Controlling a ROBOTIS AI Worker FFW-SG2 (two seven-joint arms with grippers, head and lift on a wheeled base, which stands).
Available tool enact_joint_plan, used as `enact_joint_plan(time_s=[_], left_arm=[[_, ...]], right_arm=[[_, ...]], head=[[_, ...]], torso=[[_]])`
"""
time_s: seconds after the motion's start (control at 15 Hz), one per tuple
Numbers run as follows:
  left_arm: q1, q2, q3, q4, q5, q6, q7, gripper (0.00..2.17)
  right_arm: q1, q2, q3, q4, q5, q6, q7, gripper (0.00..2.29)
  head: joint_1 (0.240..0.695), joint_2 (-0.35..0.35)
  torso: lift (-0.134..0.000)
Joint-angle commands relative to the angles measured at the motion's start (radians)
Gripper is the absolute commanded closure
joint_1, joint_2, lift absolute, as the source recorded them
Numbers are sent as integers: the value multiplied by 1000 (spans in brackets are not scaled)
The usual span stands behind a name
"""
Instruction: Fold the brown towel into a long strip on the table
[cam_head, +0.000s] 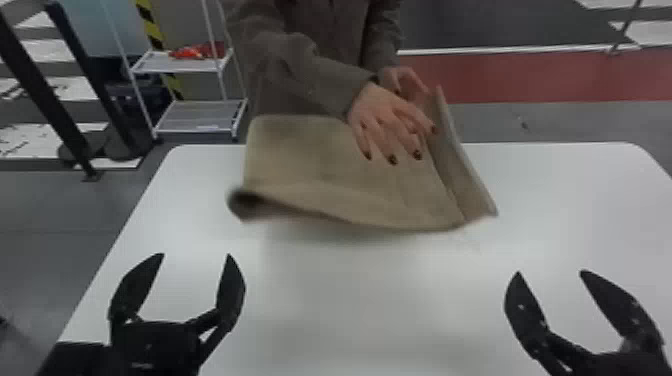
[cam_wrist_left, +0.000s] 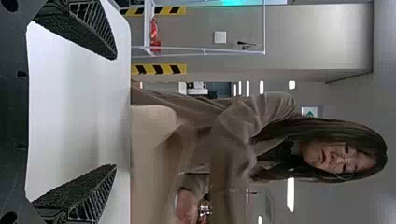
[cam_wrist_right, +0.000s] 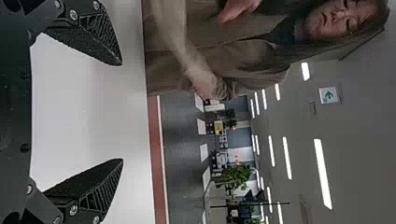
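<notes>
The left gripper (cam_head: 196, 255) and right gripper (cam_head: 550, 271) hang over the near part of the table (cam_head: 375, 300), each with its fingers spread and nothing between them. The towel (cam_head: 320, 160) is at the far side, partly folded, under a person's hand (cam_head: 392, 120).

Brown fabric towel (cam_head: 310, 165), roughly rect., w/ a narrow raised flap along its R side; near edge wavy, near-L corner curled & blurred. It's over the far part of the white, round-cornered table (cam_head: 380, 300).
</notes>
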Motion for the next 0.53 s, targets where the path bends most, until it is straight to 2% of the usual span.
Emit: enact_joint_plan(time_s=[0.0,0.47], left_arm=[[0,0,0,2,0,0,-1,43],[-9,-2,-6,15,0,0,-3,43]], right_arm=[[-1,0,-1,4,-1,3,0,157],[-8,4,-2,12,-1,0,0,157]], head=[[695,77],[695,70]], torso=[[-123],[-123]])
